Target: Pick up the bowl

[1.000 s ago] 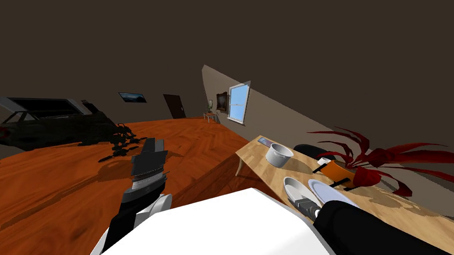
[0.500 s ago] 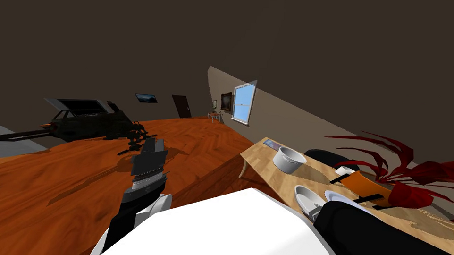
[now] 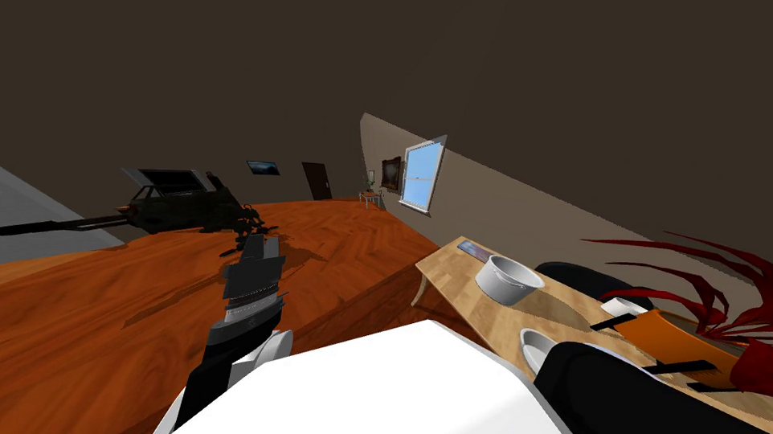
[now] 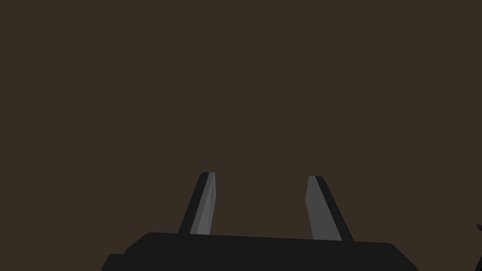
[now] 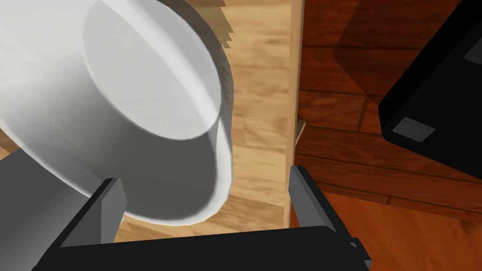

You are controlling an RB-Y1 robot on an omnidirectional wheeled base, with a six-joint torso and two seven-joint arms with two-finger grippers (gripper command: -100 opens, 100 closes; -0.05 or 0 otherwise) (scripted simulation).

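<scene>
We count two tables point(image 3: 455, 273). On the near table stand one pot point(image 3: 510, 279) and one white bowl point(image 5: 141, 94), the bowl by the table's edge. There are two grippers. The right gripper point(image 5: 203, 175) has its fingers wide apart and empty, with the bowl off-centre toward one finger. The left gripper point(image 4: 261, 176) is away from the table, fingers apart and empty. Risk: in our judgement, closing may push the bowl over the table's edge.

White round bowl point(image 5: 150, 94), upright on wooden table point(image 5: 263, 94) near its edge
</scene>
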